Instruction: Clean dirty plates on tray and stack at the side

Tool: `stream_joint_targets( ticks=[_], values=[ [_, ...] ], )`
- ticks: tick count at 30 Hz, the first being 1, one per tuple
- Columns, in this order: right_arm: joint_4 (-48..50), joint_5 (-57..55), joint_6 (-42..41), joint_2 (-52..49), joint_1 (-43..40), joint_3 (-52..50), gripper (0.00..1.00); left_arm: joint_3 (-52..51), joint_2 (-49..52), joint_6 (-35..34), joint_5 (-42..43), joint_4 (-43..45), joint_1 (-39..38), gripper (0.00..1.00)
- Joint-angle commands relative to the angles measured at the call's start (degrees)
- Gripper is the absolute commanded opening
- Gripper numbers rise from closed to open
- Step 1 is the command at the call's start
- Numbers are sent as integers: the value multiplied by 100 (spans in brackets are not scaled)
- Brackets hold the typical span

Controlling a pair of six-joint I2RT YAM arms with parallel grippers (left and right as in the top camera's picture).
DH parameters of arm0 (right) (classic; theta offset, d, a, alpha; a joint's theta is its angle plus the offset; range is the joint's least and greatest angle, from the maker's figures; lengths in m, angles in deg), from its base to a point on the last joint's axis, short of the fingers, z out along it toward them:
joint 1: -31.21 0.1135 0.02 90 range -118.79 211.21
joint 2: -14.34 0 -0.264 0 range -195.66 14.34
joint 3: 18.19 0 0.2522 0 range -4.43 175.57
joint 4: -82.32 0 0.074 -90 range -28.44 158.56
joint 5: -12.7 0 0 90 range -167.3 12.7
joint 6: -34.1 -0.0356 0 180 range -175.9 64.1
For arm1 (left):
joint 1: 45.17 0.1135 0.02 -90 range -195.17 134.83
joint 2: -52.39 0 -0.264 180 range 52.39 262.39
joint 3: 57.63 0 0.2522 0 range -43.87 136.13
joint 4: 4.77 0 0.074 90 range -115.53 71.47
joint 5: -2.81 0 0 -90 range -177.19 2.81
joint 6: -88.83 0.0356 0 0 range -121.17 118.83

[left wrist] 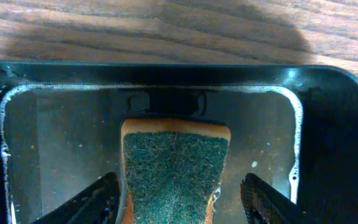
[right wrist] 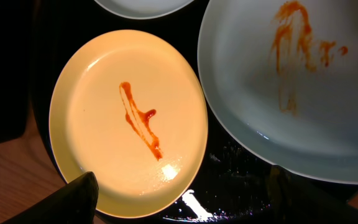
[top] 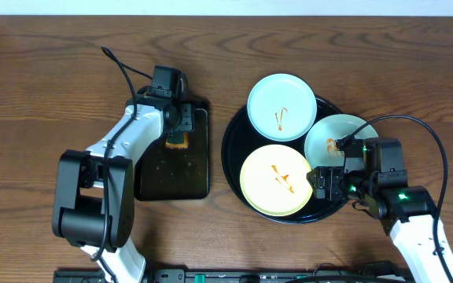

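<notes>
Left gripper (left wrist: pixel 179 200) jaws apart astride sponge (left wrist: pixel 175 163), seemingly untouched, right gripper (right wrist: pixel 182 198) jaws released above smeared plates (right wrist: pixel 104 93)

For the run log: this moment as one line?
left claw: open, astride sponge in rectangular tray | right claw: open, over round tray | plates: three, smeared, on it

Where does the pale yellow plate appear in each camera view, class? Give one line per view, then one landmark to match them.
Overhead: the yellow plate lies right of centre, low in the picture, on the round black tray.
Left wrist: not in it; only a sponge in a rectangular tray.
Right wrist: left of centre, streaked with sauce.
Shared landmark, overhead and right wrist: the smeared mint plate beside it.
</notes>
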Motion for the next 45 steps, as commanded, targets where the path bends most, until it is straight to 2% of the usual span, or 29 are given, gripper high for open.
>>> stream_joint_targets(
  ticks=[1,5,8,17,18,23,28,35,45],
  values=[
    [15,24,-39,-2,61,107,85,61,55,-7,-72,-17,-13,56],
    [13,26,-42,0,61,107,84,-26,55,-7,-72,-52,-13,54],
    [15,26,-39,-2,61,107,84,-116,55,-7,-90,-33,-13,48],
    [13,26,-39,0,61,107,84,-389,59,-7,-184,-37,-13,47],
    [15,26,-42,0,61,107,84,-400,59,-7,-184,-35,-13,43],
    [13,24,-39,0,59,107,82,-391,50,-11,-179,11,-13,8],
    [11,22,-39,-2,59,107,81,-354,-229,-9,-103,-70,-13,7],
    [0,24,-39,-2,59,107,80,-299,-1088,-297,-42,-726,-13,8],
    [-293,22,-39,-11,61,105,80,-713,-516,-503,109,-789,-13,7]
  ],
)
